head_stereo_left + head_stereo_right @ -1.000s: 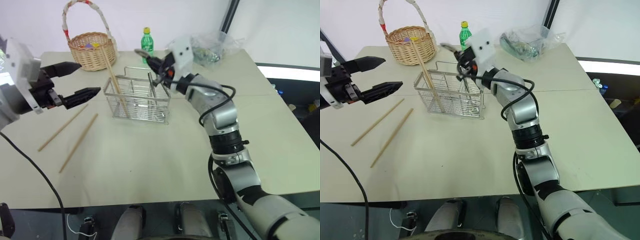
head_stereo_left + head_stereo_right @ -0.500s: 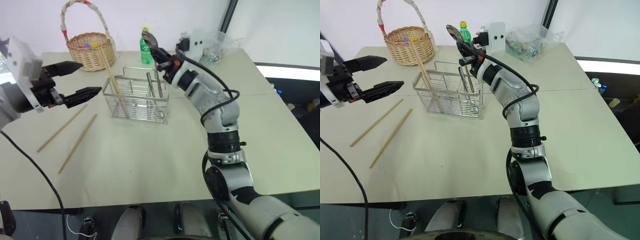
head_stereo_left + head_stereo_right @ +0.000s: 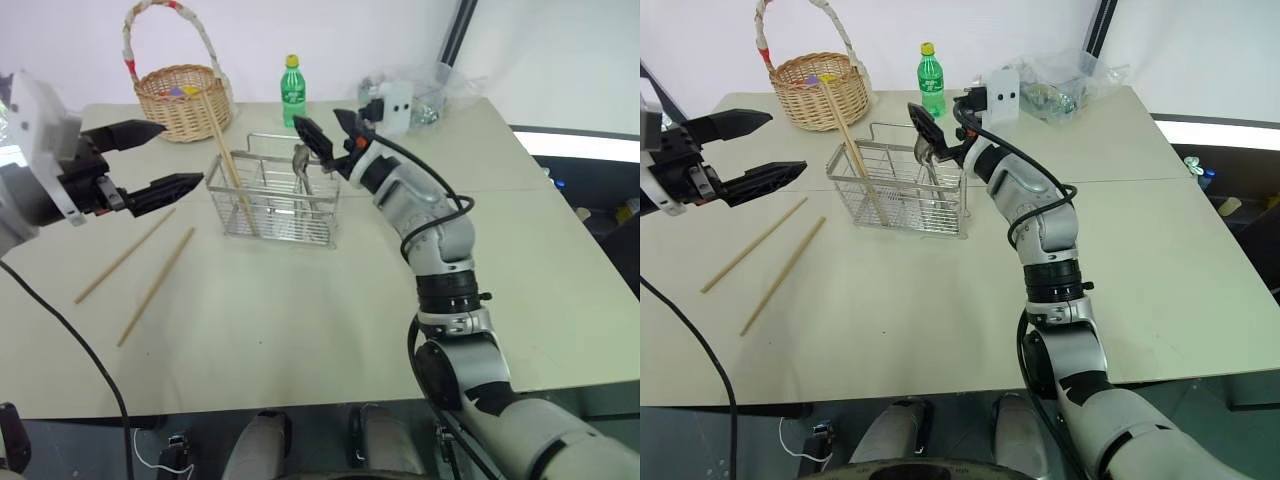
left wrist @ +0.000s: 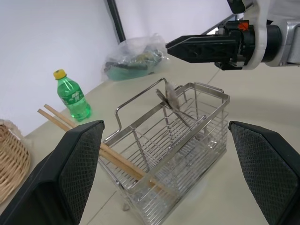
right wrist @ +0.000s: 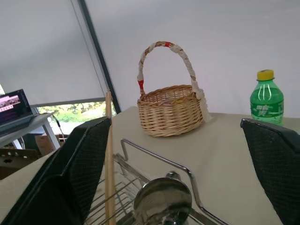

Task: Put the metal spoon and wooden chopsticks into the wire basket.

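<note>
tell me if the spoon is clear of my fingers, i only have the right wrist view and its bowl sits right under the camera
Observer: Yes. The metal spoon stands handle-down in the wire basket. The right fingers are open just above it, not touching.
Operator: any chopsticks outside the basket
Observer: Two wooden chopsticks lie on the table, on the basket's left side.
Operator: where's the other arm
Observer: The left fingers hover open over the table, near those two.
</note>
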